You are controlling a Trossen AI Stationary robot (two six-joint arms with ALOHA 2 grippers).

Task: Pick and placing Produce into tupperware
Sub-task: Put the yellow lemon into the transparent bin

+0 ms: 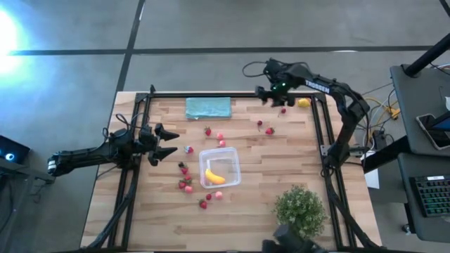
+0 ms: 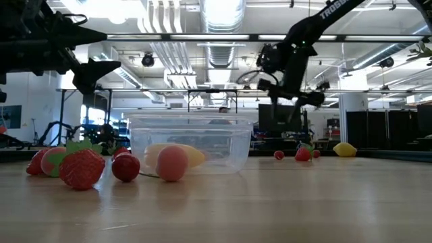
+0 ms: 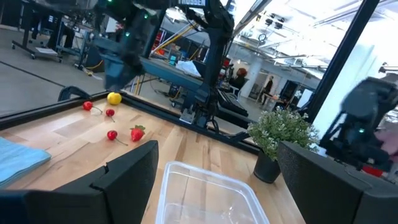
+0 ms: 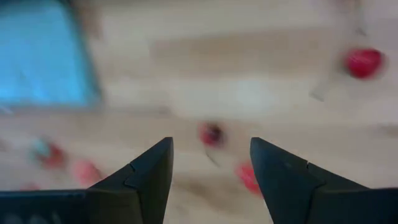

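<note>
Clear plastic tupperware (image 1: 220, 167) sits near the middle of the wooden bench (image 1: 260, 190), with the yellow banana (image 1: 214, 176) already lying inside it. Around it the bench is scattered with small red and pink fruits: from above I count about six close to its left side, three more just in front of it (image 1: 219, 195), two pinkish ones beyond it (image 1: 221, 140), and four red ones (image 1: 266, 128) toward the far right. A yellow lemon (image 1: 303, 102) lies by the far right rail, and a teal cloth (image 1: 208, 107) lies flat at the far edge. The right side of the bench is mostly open wood, apart from a bushy green plant (image 1: 300, 208) near the front right corner. The left gripper (image 1: 166, 142) hovers left of the tupperware, its fingers spread wide apart; its wrist view looks straight over the container's rim (image 3: 208, 183). The right gripper (image 1: 271, 95) hangs above the far edge beside the lemon, fingers apart, with blurred red fruit (image 4: 212, 133) below it. Only the level view shows how high both arms ride above the bench, and it hides the cloth.
</note>
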